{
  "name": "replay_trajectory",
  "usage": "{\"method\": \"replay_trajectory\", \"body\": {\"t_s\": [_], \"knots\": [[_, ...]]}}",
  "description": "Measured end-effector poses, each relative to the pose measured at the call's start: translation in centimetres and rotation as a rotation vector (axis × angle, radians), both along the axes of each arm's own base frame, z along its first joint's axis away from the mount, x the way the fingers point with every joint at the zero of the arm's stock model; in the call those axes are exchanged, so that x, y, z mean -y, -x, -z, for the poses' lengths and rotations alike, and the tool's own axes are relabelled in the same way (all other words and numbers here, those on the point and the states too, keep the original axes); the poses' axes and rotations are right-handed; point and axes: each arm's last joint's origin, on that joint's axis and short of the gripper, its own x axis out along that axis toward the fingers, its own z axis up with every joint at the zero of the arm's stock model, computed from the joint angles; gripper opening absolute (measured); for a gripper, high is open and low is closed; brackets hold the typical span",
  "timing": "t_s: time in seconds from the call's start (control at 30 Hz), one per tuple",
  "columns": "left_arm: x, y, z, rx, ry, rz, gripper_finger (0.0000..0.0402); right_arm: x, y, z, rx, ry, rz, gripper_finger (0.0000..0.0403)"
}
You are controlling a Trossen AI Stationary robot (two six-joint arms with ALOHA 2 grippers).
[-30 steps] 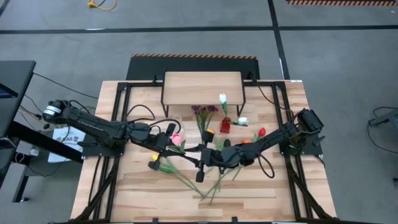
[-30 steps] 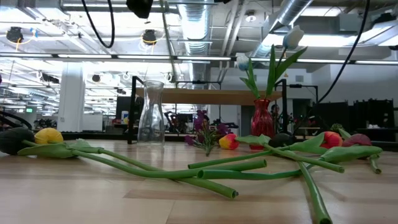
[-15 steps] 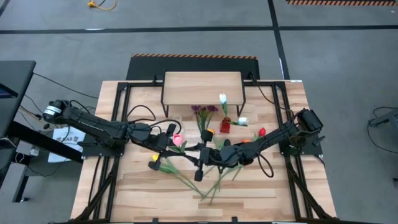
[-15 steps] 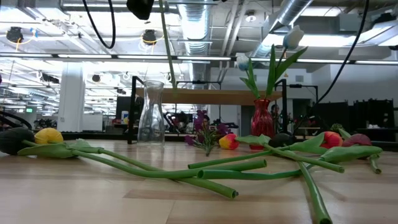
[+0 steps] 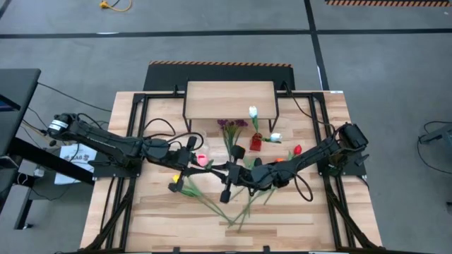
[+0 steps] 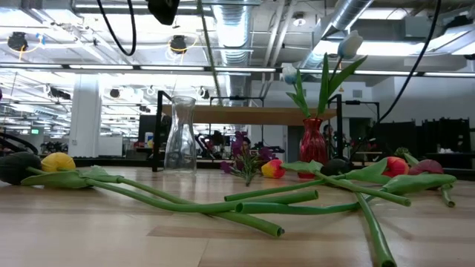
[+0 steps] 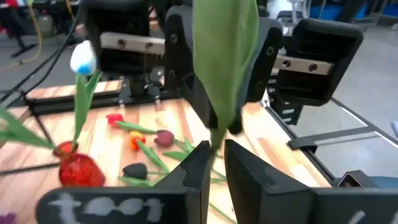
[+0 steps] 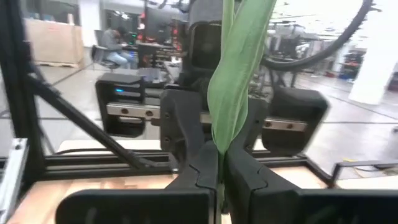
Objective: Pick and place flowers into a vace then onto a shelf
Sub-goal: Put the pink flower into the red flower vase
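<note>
Now my right gripper [image 8: 221, 180] pinches the pink tulip [image 5: 202, 160] by its green stem, left of the red vase [image 5: 256, 143]. My left gripper [image 7: 214, 163], facing it, has its fingers slightly parted around the same stem.

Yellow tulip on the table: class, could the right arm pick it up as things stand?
Probably not yet: the right gripper is shut on a tulip stem, so its jaws are taken, though the yellow tulip lies nearby, uncovered.

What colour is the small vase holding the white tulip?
Red, translucent-looking. The small vase shows best in the low view, with the white tulip standing in it.
</note>
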Motion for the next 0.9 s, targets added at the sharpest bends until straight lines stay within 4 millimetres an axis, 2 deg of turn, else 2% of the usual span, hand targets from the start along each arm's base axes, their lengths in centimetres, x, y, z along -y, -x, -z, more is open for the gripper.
{"method": "replay_trajectory", "body": {"t_s": [0.23, 0.47, 0.57, 0.7, 0.9], "knots": [[-0.3, 1.3, -0.8, -0.002, 0.008, 0.009, 0.0066, -0.2, 1.6, -2.0, -0.019, 0.039, 0.066, 0.0001], [-0.2, 2.7, -1.4, -0.020, 0.024, 0.043, 0.0073, 0.3, 5.1, -6.9, 0.002, 0.107, 0.039, 0.0001], [0.0, 3.3, -1.7, -0.015, 0.026, 0.060, 0.0073, 2.0, 7.0, -9.6, 0.037, 0.126, 0.002, 0.0001], [0.3, 4.0, -2.2, 0.012, 0.020, 0.087, 0.0073, 5.1, 9.8, -12.7, 0.057, 0.146, -0.073, 0.0001], [0.3, 5.6, -3.2, 0.048, 0.014, 0.115, 0.0073, 9.6, 14.0, -15.4, 0.050, 0.147, -0.165, 0.0000]]}}
